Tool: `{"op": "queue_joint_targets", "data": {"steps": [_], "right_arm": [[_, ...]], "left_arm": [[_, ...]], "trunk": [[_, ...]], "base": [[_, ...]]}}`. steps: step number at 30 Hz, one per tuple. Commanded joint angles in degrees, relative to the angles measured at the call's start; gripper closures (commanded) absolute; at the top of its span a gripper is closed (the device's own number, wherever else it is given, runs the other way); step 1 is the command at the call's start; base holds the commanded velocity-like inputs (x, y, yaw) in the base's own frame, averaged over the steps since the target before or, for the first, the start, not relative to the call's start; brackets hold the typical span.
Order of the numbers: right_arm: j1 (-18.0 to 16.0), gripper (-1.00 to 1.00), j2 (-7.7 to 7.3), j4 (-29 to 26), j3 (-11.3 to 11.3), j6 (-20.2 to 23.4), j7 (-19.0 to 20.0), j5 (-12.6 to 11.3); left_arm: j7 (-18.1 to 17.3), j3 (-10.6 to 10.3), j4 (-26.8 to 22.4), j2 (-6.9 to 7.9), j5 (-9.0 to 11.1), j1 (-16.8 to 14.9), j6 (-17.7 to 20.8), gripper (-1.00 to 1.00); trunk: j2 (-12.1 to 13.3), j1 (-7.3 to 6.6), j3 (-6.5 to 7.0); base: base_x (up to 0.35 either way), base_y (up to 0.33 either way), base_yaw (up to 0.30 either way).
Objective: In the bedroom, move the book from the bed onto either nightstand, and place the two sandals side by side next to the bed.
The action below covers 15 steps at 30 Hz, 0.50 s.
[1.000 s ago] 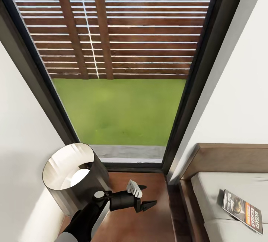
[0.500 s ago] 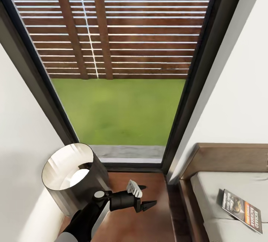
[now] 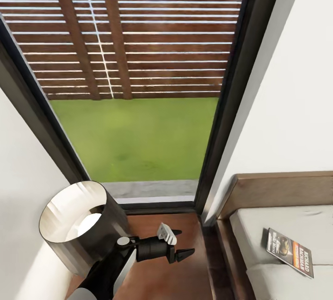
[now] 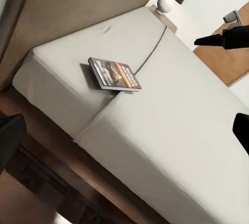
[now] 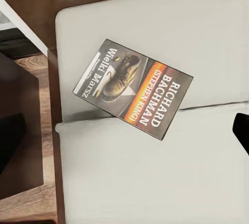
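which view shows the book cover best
The right wrist view: the book is large and near centre on the pale mattress, its lettering readable. The left wrist view shows it smaller and slanted, cover text too small to read. The head view has it small near the frame's lower right.

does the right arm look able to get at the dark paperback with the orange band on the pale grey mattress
Probably yes. In the right wrist view the dark paperback with the orange band lies flat and uncovered on the pale grey mattress, with nothing lying between camera and book.
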Motion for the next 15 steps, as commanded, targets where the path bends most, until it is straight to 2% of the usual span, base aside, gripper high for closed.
{"op": "queue_joint_targets", "data": {"steps": [1,5,15], "right_arm": [[-0.1,-1.0,0.01,0.1,-0.4,-0.3,0.2,0.6],[-0.1,-1.0,0.02,0.1,-0.4,-0.4,0.2,0.6],[-0.1,-1.0,0.03,0.1,-0.4,-0.4,0.2,0.6]], "left_arm": [[-0.1,-0.1,0.0,0.04,0.6,0.0,0.6,-1.0],[-0.1,-0.1,0.0,0.03,0.6,0.0,0.6,-1.0],[-0.1,-0.1,0.0,0.03,0.6,0.0,0.6,-1.0]], "trunk": [[-0.1,0.01,-0.06],[-0.1,0.01,-0.06],[-0.1,0.01,0.09]], "base": [[0.0,0.0,-0.056],[0.0,0.0,-0.173],[0.0,0.0,-0.257]]}}
